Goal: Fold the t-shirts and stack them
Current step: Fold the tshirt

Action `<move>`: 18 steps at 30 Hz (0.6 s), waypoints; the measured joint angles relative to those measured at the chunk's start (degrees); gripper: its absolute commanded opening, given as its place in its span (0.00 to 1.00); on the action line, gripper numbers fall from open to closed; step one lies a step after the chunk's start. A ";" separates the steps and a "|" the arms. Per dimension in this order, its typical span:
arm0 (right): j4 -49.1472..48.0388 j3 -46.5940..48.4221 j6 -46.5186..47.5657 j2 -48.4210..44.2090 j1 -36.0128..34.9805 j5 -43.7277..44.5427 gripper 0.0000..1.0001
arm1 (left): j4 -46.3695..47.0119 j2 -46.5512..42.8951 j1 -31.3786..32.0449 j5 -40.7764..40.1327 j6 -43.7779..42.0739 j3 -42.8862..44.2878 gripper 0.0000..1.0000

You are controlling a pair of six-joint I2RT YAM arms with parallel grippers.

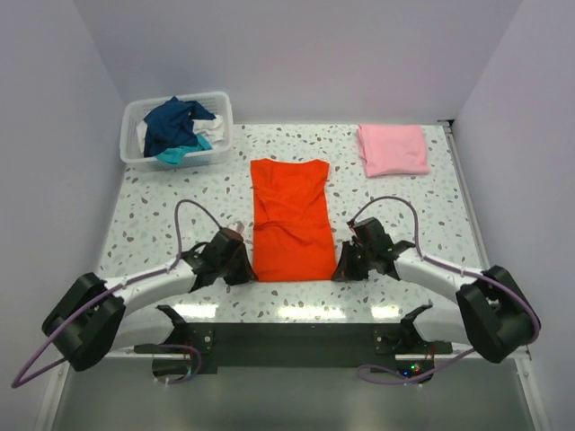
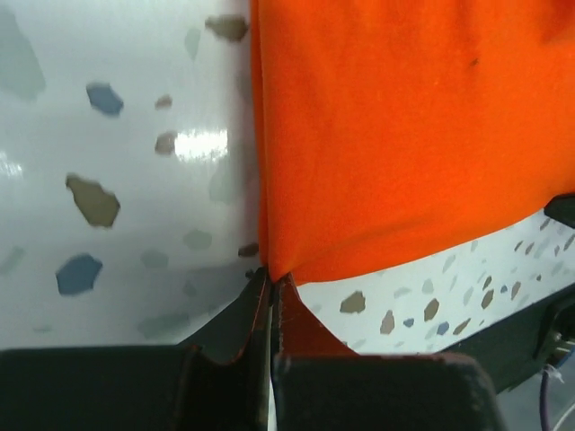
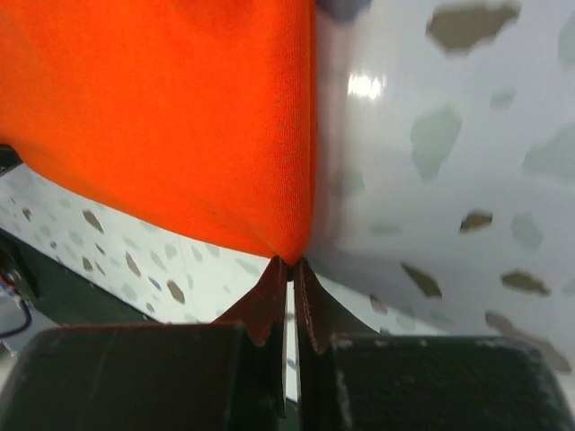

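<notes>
The orange-red t-shirt (image 1: 291, 219) lies folded into a long strip in the middle of the table. My left gripper (image 1: 247, 269) is shut on its near left corner (image 2: 274, 268). My right gripper (image 1: 340, 267) is shut on its near right corner (image 3: 289, 254). Both corners sit low over the table. A folded light pink t-shirt (image 1: 393, 149) lies at the far right. Navy (image 1: 175, 121), teal (image 1: 178, 154) and white (image 1: 210, 130) shirts are heaped in the basket.
The translucent white plastic basket (image 1: 221, 101) stands at the far left corner. The speckled table (image 1: 153, 215) has walls on three sides and a dark front rail (image 1: 287, 346) at the near edge.
</notes>
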State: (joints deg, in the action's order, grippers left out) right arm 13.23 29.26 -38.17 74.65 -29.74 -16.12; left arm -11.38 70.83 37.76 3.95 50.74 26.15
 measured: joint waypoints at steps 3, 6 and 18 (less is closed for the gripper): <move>3.08 -3.21 -1.03 -5.79 -2.21 -0.04 0.00 | -0.26 -6.10 3.04 -0.15 4.35 -4.61 0.00; 6.03 -6.34 -3.10 -12.24 -4.79 -0.04 0.00 | -2.08 -11.96 7.06 -0.55 9.05 -7.91 0.00; 20.06 -13.20 -15.74 -37.64 -17.51 -0.61 0.00 | -14.64 -21.79 26.80 -5.01 24.87 -9.70 0.00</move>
State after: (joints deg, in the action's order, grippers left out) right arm 33.30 16.05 -53.91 37.01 -47.24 -16.73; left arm -26.02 49.04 64.55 -1.06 75.61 16.45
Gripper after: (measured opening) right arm 0.022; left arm 0.020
